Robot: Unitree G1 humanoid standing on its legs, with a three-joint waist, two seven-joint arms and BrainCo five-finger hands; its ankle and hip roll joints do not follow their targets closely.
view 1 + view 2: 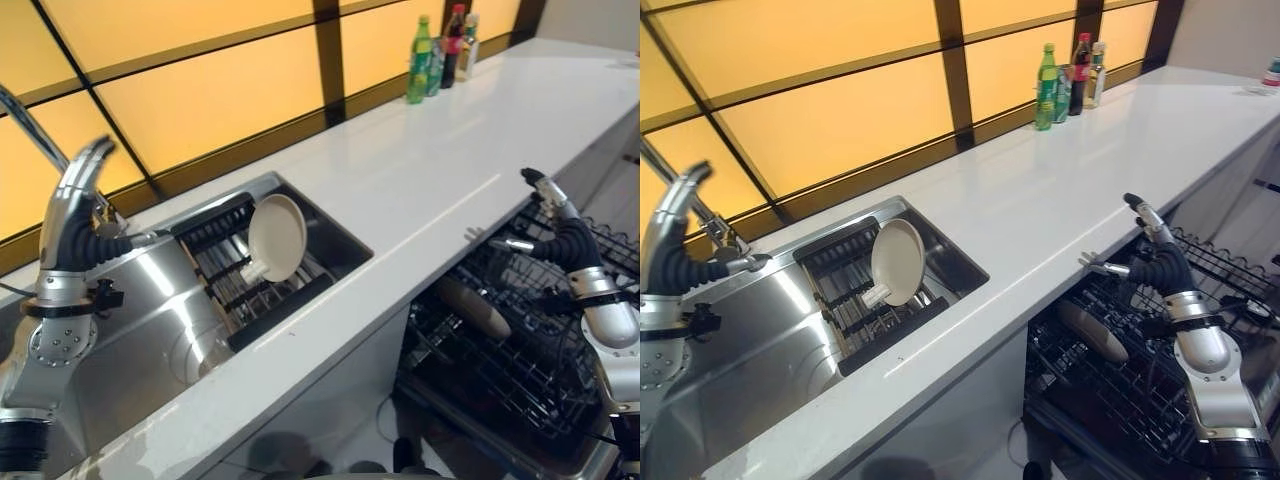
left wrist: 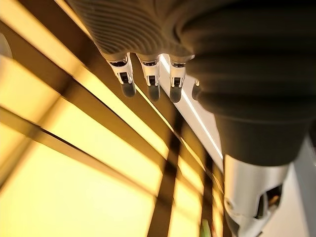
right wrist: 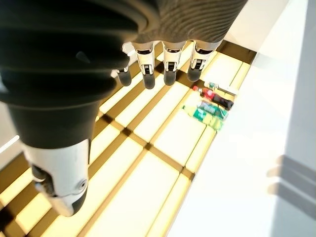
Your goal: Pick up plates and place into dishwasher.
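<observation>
While both hands are hanging spread and holding nothing, one cream plate [image 1: 277,236] is leaning upright in the sink rack [image 1: 232,262].

Left eye view: left hand [image 1: 82,172] is rising over the steel sink [image 1: 150,300], fingers straight; right hand [image 1: 548,205] is hovering over the pulled-out dishwasher rack [image 1: 500,370], where another plate [image 1: 472,308] is lying.
Right eye view: bottles [image 1: 1068,80] are standing far along the white counter [image 1: 1060,190], by the amber wall.
Left wrist view: fingers [image 2: 150,81] are pointing straight, parted, nothing between them.
Right wrist view: fingers [image 3: 168,64] are extending apart, thumb free.
</observation>
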